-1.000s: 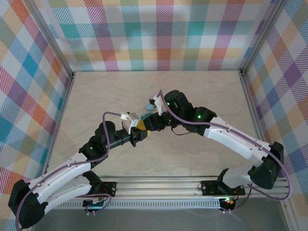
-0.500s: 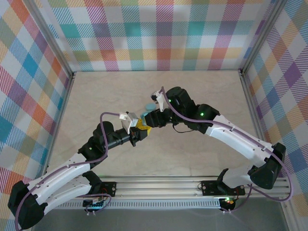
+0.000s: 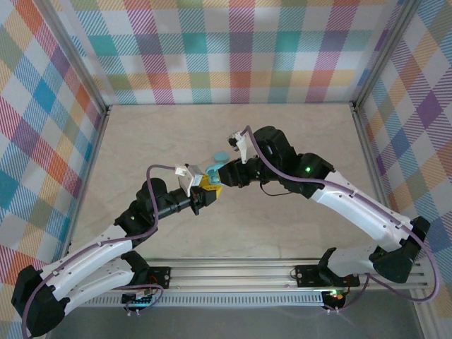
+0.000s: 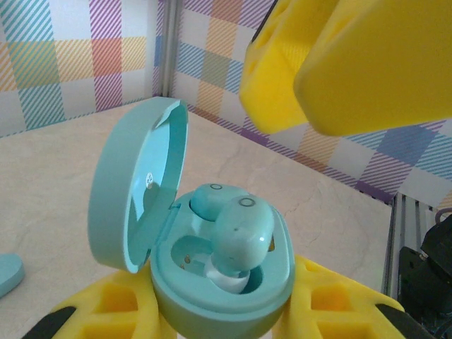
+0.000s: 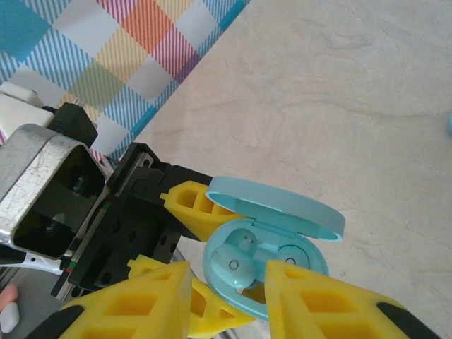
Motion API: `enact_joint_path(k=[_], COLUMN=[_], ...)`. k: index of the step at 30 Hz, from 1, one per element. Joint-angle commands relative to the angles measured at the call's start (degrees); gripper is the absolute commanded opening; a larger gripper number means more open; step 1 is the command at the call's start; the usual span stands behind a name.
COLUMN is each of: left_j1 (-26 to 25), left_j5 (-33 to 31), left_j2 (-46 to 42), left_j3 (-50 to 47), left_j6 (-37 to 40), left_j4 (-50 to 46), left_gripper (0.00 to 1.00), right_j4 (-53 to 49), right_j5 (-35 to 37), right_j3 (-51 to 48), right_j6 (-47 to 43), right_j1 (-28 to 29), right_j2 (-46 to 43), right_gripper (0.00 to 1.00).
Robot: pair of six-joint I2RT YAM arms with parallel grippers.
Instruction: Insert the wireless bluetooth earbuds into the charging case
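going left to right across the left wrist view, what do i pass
small light-blue piece at the left edge → charging case lid, swung open → front earbud sitting high in the case base → metal rail at the right edge

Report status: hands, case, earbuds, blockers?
Left hand shut on open charging case. Right hand open, poised above it. Far earbud seated, near earbud propped up in its slot, not down. Nothing blocking.
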Motion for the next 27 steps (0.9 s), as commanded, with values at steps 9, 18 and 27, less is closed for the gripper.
enact_joint_path(k=[9,18,27], left_j1=[-0.61,-0.6,-0.56], left_j5=[0.77,1.08,0.89], left_j2=[-0.43,0.0,-1.34], left_j3=[0.33,0.42,-0.03], left_j6=[1.39,1.74,2.62], left_j4=[2.69,2.71,2.13], left_gripper=[0.0,0.0,0.0], right_j4=[-3.8,-3.76,-6.66], right_j5=[-1.08,-2.41,-0.3], right_j3=[1.94,2.94,5.73], right_j6=[2.89,2.88,2.56], right_j1=[1.67,2.67,2.77], right_j2=[-0.49,2.28,5.74], right_gripper=[0.33,0.22,0.22])
